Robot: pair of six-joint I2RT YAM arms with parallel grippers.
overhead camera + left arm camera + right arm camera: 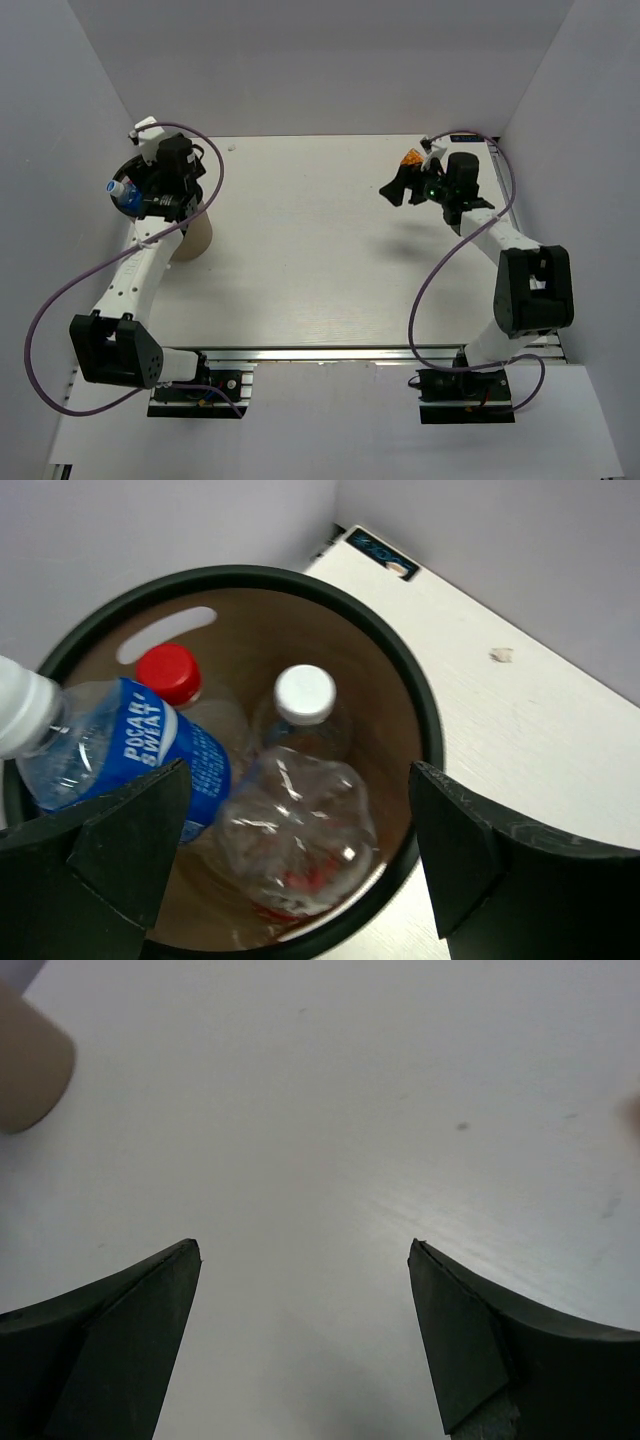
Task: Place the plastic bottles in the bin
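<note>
On the left side of the table, the left gripper (300, 770) hangs right over the bin (240, 575), jaws spread wide with nothing between them. The blue bottle (150, 745) lies just outside one finger, body inside the bin but its white-capped neck poking over the rim (can't tell if it's settled or mid-tumble). Under it we see a red-capped bottle (167, 672), a white-capped one (304, 694) and a crushed clear one (295, 830).

So our advice for this step: pull straight up with the jaws wide, so that finger doesn't clip the blue bottle and flip it out.

Further back on the right, the right gripper (408, 188) is wide open too, over bare table (300, 250). What looks like an orange bottle (410, 157) sits just beyond it, probably our next pick.
</note>
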